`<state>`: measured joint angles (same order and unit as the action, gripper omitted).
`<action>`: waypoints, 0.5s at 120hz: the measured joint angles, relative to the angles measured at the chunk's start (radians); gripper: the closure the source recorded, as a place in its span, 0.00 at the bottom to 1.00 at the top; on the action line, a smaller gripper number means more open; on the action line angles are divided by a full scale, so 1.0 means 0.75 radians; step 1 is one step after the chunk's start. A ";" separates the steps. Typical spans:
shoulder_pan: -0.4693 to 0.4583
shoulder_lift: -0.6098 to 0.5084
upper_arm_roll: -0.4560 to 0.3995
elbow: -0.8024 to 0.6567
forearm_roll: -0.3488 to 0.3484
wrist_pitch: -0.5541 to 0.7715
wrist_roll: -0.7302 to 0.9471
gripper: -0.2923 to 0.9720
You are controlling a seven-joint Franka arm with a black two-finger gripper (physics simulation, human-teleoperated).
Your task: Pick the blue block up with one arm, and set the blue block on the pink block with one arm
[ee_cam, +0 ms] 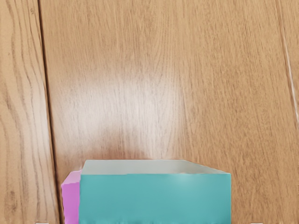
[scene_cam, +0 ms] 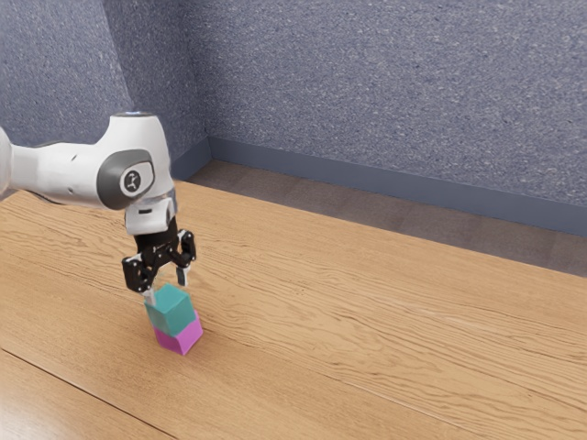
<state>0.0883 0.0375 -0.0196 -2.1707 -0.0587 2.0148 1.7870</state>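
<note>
One white arm (scene_cam: 92, 174) enters at the exterior view's left, in the middle-left of the frame, and bends down toward the tabletop (scene_cam: 385, 321). At its end hangs one black pincer (scene_cam: 166, 285), pointing down, its two fingers spread wide, one on each side just above the top of the stack. They do not close on anything.

Directly under the pincer, in the lower left of the frame, stand two blocks, one of each colour. The one blue block (scene_cam: 170, 310), a teal shade, sits on the one pink block (scene_cam: 180, 338), which rests on the tabletop. The blue block is slightly offset, so a strip of pink shows along one side.

To the right the wooden tabletop runs on bare, and behind it lie a strip of brown floor (scene_cam: 413, 215) and a grey speckled wall (scene_cam: 367, 82).

In the wrist view the blue block (ee_cam: 154, 198) lies just under the hand, with a sliver of the pink block (ee_cam: 70, 198) beside it, and wood-grain tabletop (ee_cam: 140, 84) beyond.
</note>
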 joint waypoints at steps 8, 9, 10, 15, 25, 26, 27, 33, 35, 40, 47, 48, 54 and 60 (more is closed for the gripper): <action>0.025 0.002 0.001 0.000 0.000 -0.003 0.006 0.32; 0.028 0.002 0.001 0.000 0.000 -0.003 0.007 0.31; 0.031 0.003 0.001 0.000 0.000 -0.004 0.008 0.31; 0.046 0.006 0.001 0.000 0.000 -0.005 0.011 0.30; 0.067 0.008 0.002 0.000 0.000 -0.007 0.018 0.28; 0.068 0.008 0.002 0.000 0.000 -0.007 0.018 0.27; 0.069 0.008 0.002 0.000 0.000 -0.007 0.019 0.27; 0.070 0.005 0.002 0.000 0.000 -0.008 0.022 0.26; 0.069 0.003 0.002 0.000 0.000 -0.009 0.023 0.26; 0.064 -0.006 0.002 0.000 0.000 -0.009 0.025 0.26; 0.056 -0.046 0.001 0.000 0.000 -0.014 0.028 0.25; 0.055 -0.058 0.001 -0.001 0.000 -0.016 0.028 0.25; 0.048 -0.142 -0.001 -0.001 0.000 -0.034 0.030 0.25; 0.028 -0.280 -0.007 0.004 0.001 -0.067 0.028 0.24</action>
<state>0.1093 -0.1726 -0.0252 -2.1681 -0.0579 1.9643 1.8079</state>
